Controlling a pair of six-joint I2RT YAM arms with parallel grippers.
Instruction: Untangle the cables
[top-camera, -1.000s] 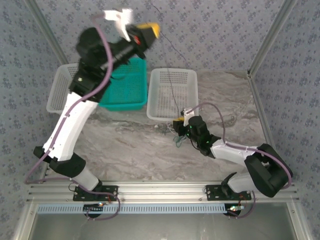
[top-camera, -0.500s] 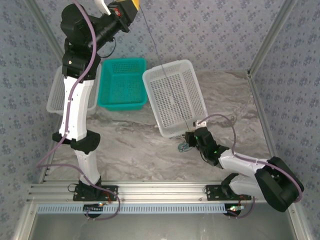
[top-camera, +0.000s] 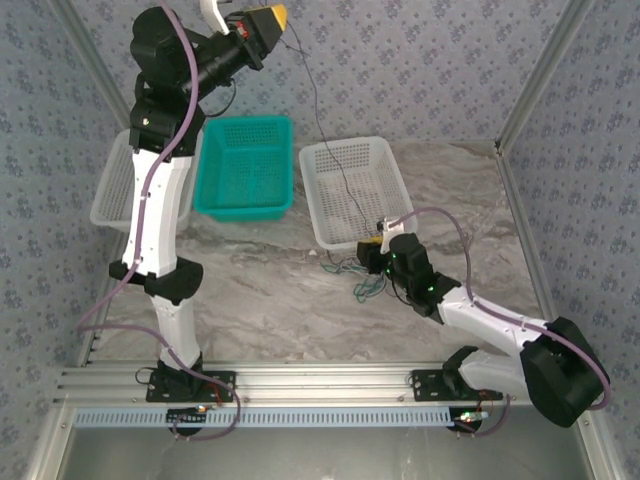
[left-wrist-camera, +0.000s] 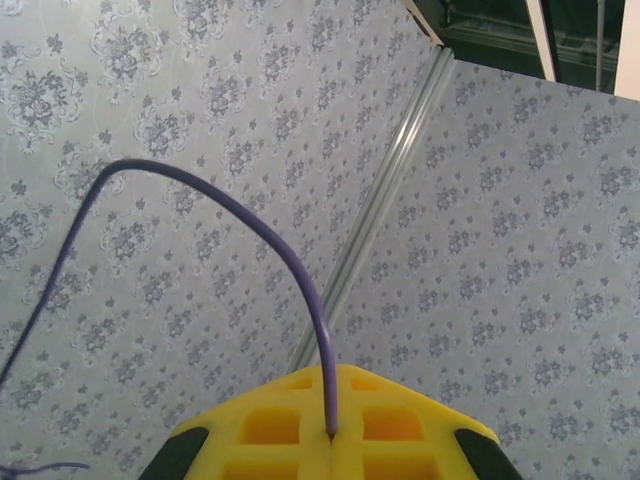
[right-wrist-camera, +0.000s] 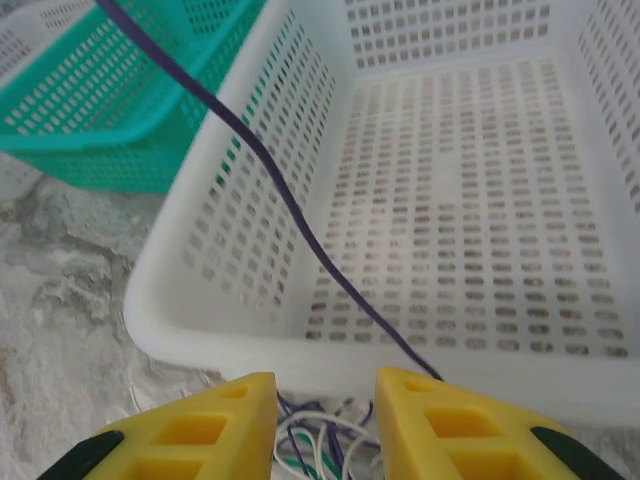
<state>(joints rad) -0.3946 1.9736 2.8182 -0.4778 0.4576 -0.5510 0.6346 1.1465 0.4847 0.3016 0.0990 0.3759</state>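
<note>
Three mesh plastic baskets: far white basket, teal basket, central white basket. High left of the central one, the left gripper pinches one dark purple cable that runs down across it. At its near rim, the right gripper is parted over the tangled green and cream cables.

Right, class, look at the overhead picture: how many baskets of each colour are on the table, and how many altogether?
White: 2, the left white basket and the right white basket
Teal: 1, the teal basket between them
Total: 3 baskets
</note>
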